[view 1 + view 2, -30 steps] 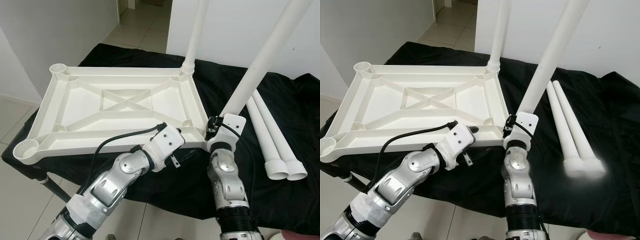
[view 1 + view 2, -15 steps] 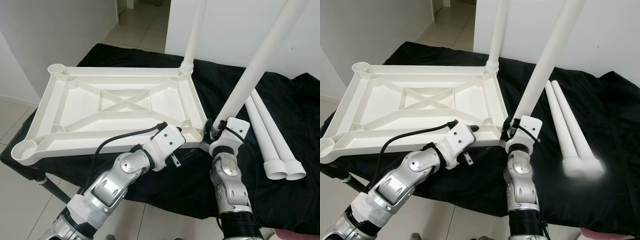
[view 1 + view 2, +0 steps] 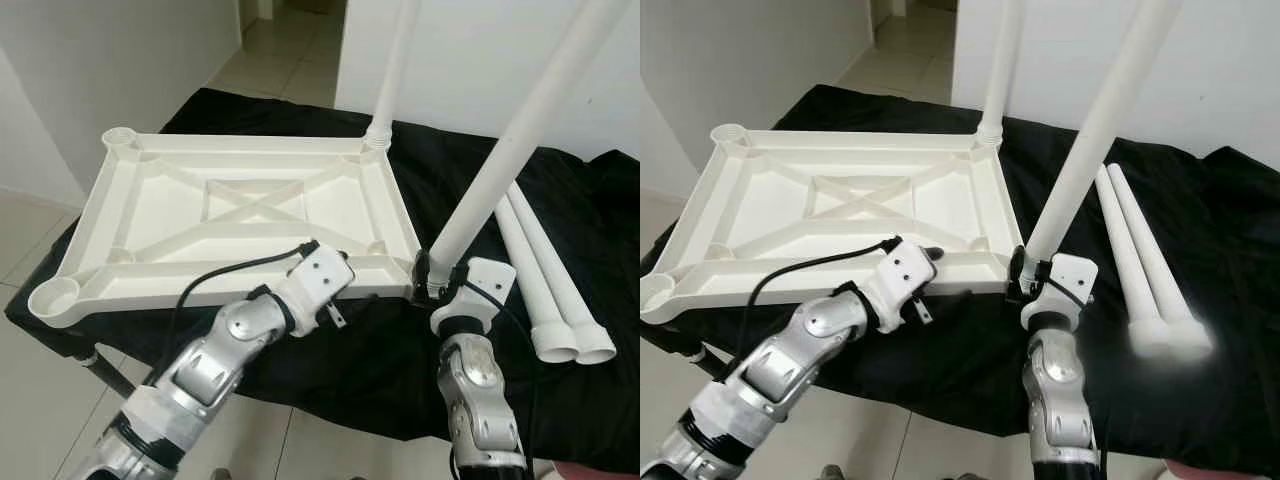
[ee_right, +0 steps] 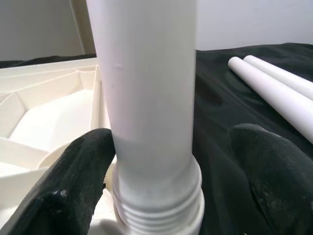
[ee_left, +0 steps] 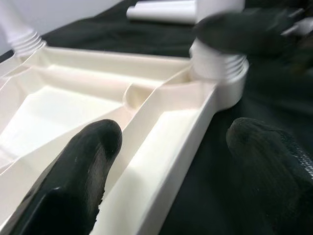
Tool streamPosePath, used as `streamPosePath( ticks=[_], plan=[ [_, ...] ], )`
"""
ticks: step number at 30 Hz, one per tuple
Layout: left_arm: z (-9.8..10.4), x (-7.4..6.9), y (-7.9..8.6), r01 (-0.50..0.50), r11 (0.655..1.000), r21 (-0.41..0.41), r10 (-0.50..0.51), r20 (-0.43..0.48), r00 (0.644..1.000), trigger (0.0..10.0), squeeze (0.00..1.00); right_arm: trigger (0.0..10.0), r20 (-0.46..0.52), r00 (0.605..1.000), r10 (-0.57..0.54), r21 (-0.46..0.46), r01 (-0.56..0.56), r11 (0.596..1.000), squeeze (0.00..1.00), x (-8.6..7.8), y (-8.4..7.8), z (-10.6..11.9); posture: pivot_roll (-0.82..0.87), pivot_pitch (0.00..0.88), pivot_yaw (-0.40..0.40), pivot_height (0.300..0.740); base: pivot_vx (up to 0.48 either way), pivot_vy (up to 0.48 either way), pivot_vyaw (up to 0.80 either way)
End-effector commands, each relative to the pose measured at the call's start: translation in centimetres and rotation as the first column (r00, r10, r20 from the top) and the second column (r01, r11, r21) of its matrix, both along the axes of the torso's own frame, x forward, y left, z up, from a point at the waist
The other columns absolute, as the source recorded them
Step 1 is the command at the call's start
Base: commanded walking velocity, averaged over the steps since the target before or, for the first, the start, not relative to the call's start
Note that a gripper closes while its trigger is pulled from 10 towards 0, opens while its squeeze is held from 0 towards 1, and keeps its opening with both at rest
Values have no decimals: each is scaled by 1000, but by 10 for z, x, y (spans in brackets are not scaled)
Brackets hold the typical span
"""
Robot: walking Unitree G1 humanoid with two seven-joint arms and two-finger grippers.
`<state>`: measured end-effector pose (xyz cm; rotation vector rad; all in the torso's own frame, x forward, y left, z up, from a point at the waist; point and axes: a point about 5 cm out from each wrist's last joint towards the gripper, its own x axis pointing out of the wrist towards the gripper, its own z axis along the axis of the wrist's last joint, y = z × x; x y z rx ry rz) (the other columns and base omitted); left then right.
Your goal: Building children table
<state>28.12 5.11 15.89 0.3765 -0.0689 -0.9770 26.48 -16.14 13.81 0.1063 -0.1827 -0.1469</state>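
Note:
The white tabletop [image 3: 100, 195] lies upside down on a black-draped table. One white leg [image 3: 397, 60] stands in its far right corner socket. A second leg [image 3: 510, 150] leans in the near right corner socket [image 5: 217, 73]. My right gripper [image 3: 428, 272] sits at this leg's threaded base, open, one finger [image 4: 73, 171] against the leg and the other [image 4: 274, 166] apart from it. My left gripper [image 5: 171, 147] is open astride the tabletop's near rim [image 3: 230, 285], left of that socket, one finger inside the rim and one outside.
Two loose white legs [image 3: 545, 280] lie side by side on the black cloth [image 3: 590, 400] to the right. Open sockets show at the near left corner [image 3: 50, 297] and far left corner [image 3: 122, 137]. Tiled floor surrounds the table, with a white wall behind.
My right wrist has swung out to the right around the leg's base. My left gripper has slid slightly left along the near rim. The leg's lean looks unchanged.

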Motion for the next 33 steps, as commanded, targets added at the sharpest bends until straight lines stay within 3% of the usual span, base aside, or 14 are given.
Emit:
streamPosePath(
  ticks=[1,10,17,19,33],
  plan=[
    [-5,2,4,4,999,37,-4,-2,1000,10000,0,10000,36,999,14,18,-14,1000,0,-6,-1,3,20,68,-79,740,0,0,0],
    [-10,18,15,-73,990,117,72,17,997,10000,0,10000,66,995,74,29,-76,997,0,-7,0,3,10,73,-68,740,0,0,0],
    [-9,25,22,-98,987,129,96,22,995,10000,0,10000,79,992,100,28,-103,994,0,-10,2,4,7,81,-61,740,0,0,0],
    [-9,34,32,-131,981,142,132,9,991,10000,0,10000,90,988,125,36,-128,991,0,-15,2,2,7,86,-59,740,0,0,0],
    [-11,53,52,-206,962,181,218,-52,974,10000,0,10000,65,988,139,19,-140,990,0,-30,-1,-12,-13,110,-32,740,0,0,0]
  ],
)
